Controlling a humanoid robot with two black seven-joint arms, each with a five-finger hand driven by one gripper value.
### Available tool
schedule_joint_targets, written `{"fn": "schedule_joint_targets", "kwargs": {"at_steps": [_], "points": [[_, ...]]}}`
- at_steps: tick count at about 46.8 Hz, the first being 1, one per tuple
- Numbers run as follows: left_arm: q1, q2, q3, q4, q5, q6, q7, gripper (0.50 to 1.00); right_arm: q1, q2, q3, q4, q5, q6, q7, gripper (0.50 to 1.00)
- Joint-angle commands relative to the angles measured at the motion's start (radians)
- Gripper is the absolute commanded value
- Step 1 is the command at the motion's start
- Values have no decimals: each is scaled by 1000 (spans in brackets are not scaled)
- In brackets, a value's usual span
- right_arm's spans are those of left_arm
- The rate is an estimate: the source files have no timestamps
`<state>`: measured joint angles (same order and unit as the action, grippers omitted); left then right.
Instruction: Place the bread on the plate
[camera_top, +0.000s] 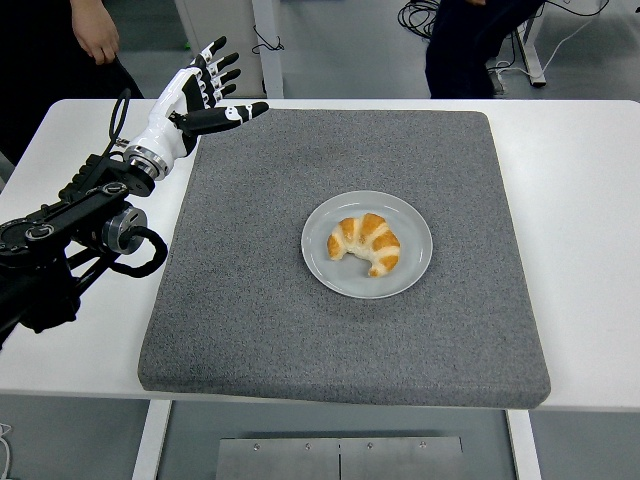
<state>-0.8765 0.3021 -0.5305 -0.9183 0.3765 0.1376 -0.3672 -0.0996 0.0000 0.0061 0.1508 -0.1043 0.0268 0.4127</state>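
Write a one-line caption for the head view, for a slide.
Croissant lies on the grey plate at the mat's centre; left hand, fingers spread, is raised over the far-left corner.

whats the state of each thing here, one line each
croissant: lying on the plate, nothing touching it
plate: flat on the grey mat, holding the croissant
grey mat: lying flat on the white table
left robot hand: open, fingers spread, empty, raised over the mat's far left corner
right robot hand: not in view
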Motion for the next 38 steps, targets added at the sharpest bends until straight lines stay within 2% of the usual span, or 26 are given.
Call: {"fn": "schedule_joint_targets", "kwargs": {"at_steps": [1,6,10,13,17,24,32,38], "points": [[43,-21,-49,21,-25,1,-1,957,0,0,3,12,0,1,0,1000],[60,-67,-106,105,-67,-1,-7,957,15,0,5,6,0,2,0,1000],[59,-110,-118,176,-74,-9,-42,957,15,0,6,-2,0,2,0,1000],[59,-127,-123,208,-93,-12,-67,957,18,0,6,-2,0,-2,0,1000],[59,-138,-144,240,-155,-22,-75,957,17,0,3,1,0,-1,0,1000],[44,-173,-158,326,-231,-105,-68,957,21,0,12,1,0,-1,0,1000],[13,-201,-160,404,-295,-147,-70,957,26,0,12,4,0,1,0,1000],[-1,-224,-174,463,-341,-199,-67,957,26,0,11,4,0,2,0,1000]]}}
